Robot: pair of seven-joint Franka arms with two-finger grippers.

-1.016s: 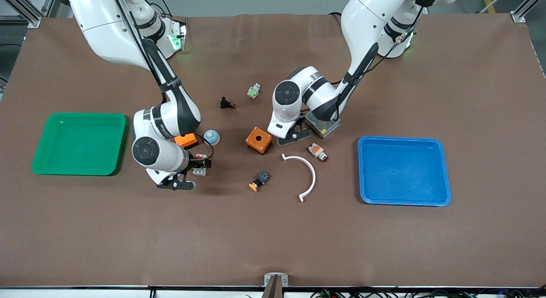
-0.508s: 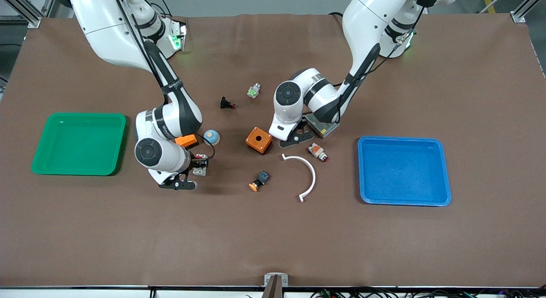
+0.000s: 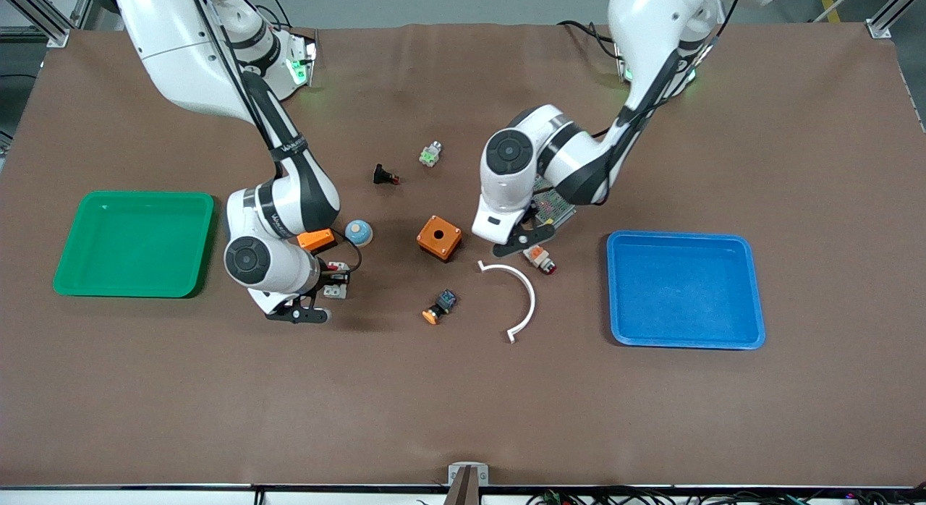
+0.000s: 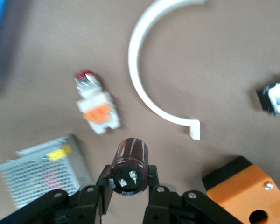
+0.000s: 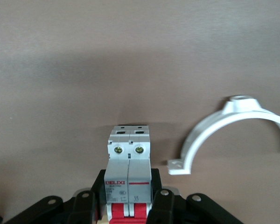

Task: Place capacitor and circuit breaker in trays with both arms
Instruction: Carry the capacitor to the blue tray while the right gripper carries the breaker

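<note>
My left gripper (image 3: 527, 239) is shut on the capacitor (image 4: 129, 163), a dark cylinder with two metal terminals on its end. It holds it above the table beside the white-and-orange part with a red cap (image 4: 97, 106); in the front view the capacitor is hidden by the hand. My right gripper (image 3: 331, 286) is shut on the circuit breaker (image 3: 335, 291), a white-grey block with red levers (image 5: 129, 170). It holds it low over the table, close to the small orange box (image 3: 316, 239).
A green tray (image 3: 72, 273) lies at the right arm's end and a blue tray (image 3: 684, 324) at the left arm's end. Between them lie an orange box with a hole (image 3: 438, 237), a white arc clamp (image 3: 527, 291), a mesh power supply (image 3: 555, 205), a blue dome (image 3: 359, 232) and small buttons.
My left gripper has moved with the capacitor from beside the orange box toward the blue tray. My right gripper has barely shifted, but has just closed on the circuit breaker.
</note>
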